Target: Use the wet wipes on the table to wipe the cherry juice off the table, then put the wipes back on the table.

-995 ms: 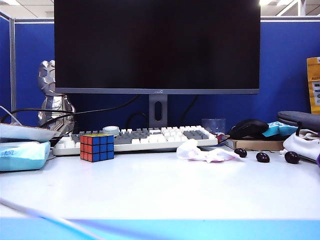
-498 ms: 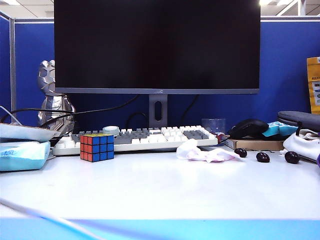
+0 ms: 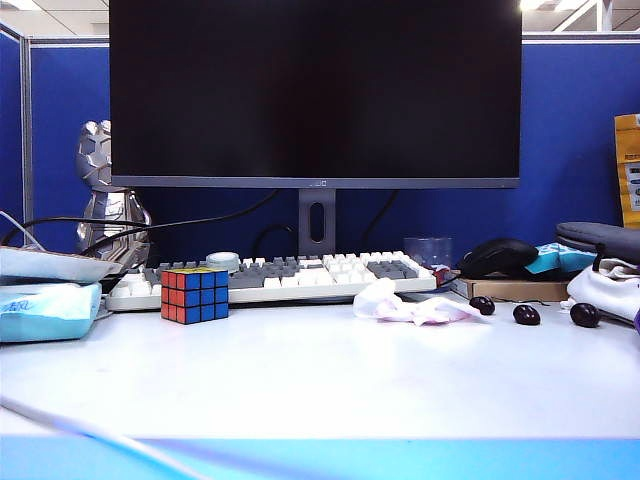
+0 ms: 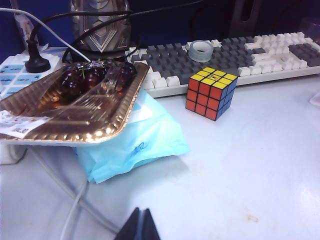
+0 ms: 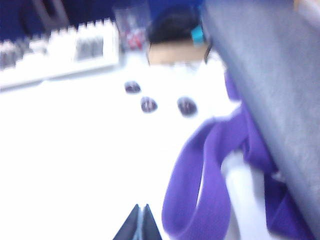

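Here wet wipes [image 3: 412,304] rest on white table [image 3: 320,375].

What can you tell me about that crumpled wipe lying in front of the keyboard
The wipe is a thin white sheet, crumpled into a low loose heap with pink stains showing mostly on its right part. It looks soft, like tissue. It lies on the white table just in front of the right end of the keyboard, left of three dark cherries. Nothing holds it: neither the left gripper nor the right gripper is near it.
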